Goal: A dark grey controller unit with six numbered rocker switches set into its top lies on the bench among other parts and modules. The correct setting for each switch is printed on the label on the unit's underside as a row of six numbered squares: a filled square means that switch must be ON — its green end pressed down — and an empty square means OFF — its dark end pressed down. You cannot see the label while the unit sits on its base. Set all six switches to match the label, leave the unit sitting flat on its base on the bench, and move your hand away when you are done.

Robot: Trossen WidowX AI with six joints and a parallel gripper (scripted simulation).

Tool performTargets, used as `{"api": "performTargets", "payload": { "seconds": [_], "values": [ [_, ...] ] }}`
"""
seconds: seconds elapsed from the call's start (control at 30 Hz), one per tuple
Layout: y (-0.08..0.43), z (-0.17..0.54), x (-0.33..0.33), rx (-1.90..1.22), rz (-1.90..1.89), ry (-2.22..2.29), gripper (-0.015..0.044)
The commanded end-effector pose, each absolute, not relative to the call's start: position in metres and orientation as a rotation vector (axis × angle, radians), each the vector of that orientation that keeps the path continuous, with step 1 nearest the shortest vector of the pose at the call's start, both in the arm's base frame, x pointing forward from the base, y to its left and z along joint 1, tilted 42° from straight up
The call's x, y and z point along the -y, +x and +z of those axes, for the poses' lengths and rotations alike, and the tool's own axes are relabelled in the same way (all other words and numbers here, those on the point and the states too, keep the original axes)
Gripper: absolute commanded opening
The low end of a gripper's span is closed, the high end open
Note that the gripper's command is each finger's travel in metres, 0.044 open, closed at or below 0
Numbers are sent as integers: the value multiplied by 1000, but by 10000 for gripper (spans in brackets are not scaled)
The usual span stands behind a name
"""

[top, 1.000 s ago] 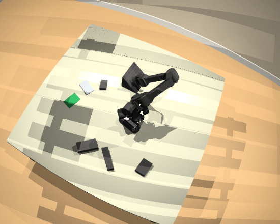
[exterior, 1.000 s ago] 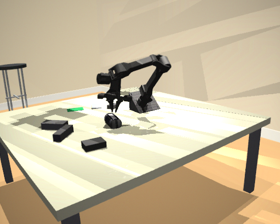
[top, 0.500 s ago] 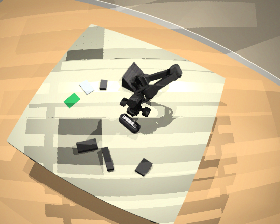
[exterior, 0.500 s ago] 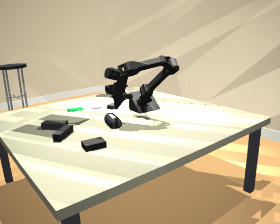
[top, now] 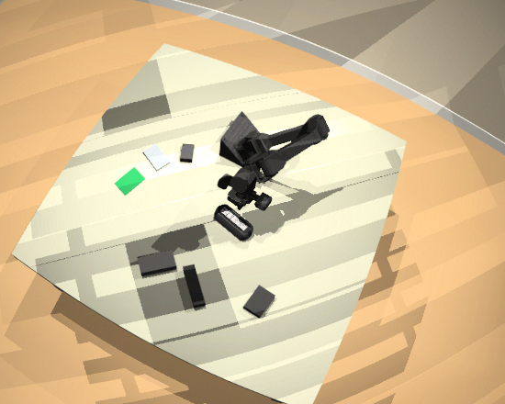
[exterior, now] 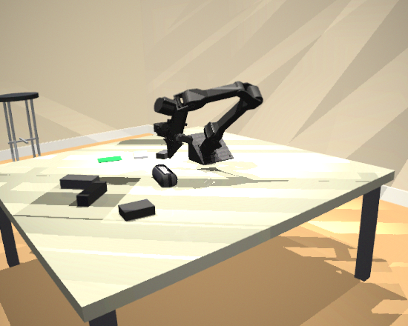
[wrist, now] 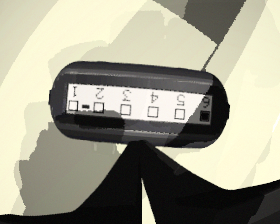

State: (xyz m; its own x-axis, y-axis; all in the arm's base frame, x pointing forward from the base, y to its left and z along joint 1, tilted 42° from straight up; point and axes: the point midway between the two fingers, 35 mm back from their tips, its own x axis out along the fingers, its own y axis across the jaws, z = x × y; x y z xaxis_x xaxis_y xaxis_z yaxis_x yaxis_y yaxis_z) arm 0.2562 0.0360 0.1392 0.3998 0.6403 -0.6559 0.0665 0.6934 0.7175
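Observation:
The dark grey controller unit (top: 222,214) (exterior: 158,175) (wrist: 141,75) lies on the bench (top: 305,239) (exterior: 246,207) with its underside facing up. Its white label (top: 235,219) (wrist: 139,102) shows numbers 1 to 6 from left to right, upside down in the wrist view. Squares 1, 2, 3, 4 and 5 are empty; square 6 is filled. A short dash sits between squares 1 and 2. The rocker switches are hidden. My gripper (exterior: 170,157) (wrist: 138,148) is shut and empty; its tips are above the bench, overlapping the unit's near long edge in the wrist view.
A green plate (top: 129,181) (exterior: 109,159), a pale plate (top: 156,157) (exterior: 140,155) and a small dark block (top: 187,152) (exterior: 162,154) lie near the arm's base. Dark blocks (top: 158,263) (top: 194,286) (top: 259,301) lie on the unit's other side. A stool (exterior: 16,97) stands beyond the bench.

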Motion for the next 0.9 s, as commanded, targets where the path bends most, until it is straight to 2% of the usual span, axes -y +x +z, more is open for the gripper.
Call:
{"api": "performTargets", "payload": {
  "seconds": [0.0,0.07,0.2,0.63,0.87],
  "values": [
    [256,140,-36,-1114,408,751,0],
    [256,140,-36,-1114,408,751,0],
    [259,143,-37,-1111,456,678,105],
    [285,161,-54,-1009,907,45,440],
    [297,169,-66,-890,1162,-278,440]
  ]
}}
